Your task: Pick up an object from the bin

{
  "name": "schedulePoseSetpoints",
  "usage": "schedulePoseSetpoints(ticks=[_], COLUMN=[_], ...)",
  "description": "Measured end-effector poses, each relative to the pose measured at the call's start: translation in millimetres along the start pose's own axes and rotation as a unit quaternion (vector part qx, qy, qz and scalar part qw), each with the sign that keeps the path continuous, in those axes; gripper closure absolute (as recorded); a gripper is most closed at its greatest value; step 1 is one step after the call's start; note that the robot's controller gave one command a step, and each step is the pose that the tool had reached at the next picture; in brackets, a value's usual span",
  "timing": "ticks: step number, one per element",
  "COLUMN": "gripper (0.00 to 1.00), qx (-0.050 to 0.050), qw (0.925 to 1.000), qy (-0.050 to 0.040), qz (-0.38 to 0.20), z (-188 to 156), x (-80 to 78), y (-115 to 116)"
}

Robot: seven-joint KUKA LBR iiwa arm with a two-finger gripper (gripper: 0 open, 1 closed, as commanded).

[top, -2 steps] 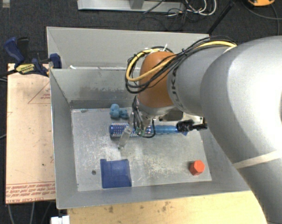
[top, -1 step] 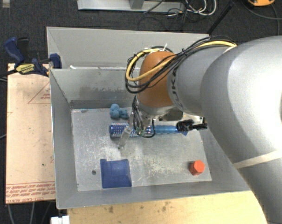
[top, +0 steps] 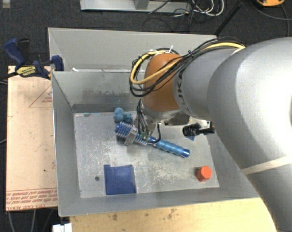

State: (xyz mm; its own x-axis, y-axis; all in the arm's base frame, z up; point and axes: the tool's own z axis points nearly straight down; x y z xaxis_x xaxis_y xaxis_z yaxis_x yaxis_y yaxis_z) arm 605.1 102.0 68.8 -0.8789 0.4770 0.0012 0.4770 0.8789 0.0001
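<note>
1. Gripper (top: 143,127), beneath the orange wrist cover (top: 160,83), hangs low over the middle of the bin (top: 63,129), above the metal neck of a blue-handled brush (top: 171,148); its opening and any hold cannot be told
2. Brush lies flat on the floor, bristles to back left, handle to front right
3. Pale-blue lump (top: 120,114) sits just behind the bristles
4. Blue square block (top: 119,180) lies near the front wall; orange piece (top: 202,173) at front right, well apart from the brush

Dark, carpet-like floor (top: 20,13) shows from nine to twelve o'clock. At twelve o'clock lies a flat grey metal piece (top: 136,3), perhaps a stand's base, with loose cables (top: 203,1) toward one o'clock.
</note>
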Motion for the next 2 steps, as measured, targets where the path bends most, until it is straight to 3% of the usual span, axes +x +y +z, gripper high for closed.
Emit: schedulePoseSetpoints(ticks=[1, 2], gripper=[1.00, 1.00], qx=[-0.001, -0.002], qw=[1.0000, 1.0000], qy=[-0.0017, -0.0032], qz=[-0.001, -0.003], z=[-40, -102], x=[-0.2, -0.9], y=[1, 2])
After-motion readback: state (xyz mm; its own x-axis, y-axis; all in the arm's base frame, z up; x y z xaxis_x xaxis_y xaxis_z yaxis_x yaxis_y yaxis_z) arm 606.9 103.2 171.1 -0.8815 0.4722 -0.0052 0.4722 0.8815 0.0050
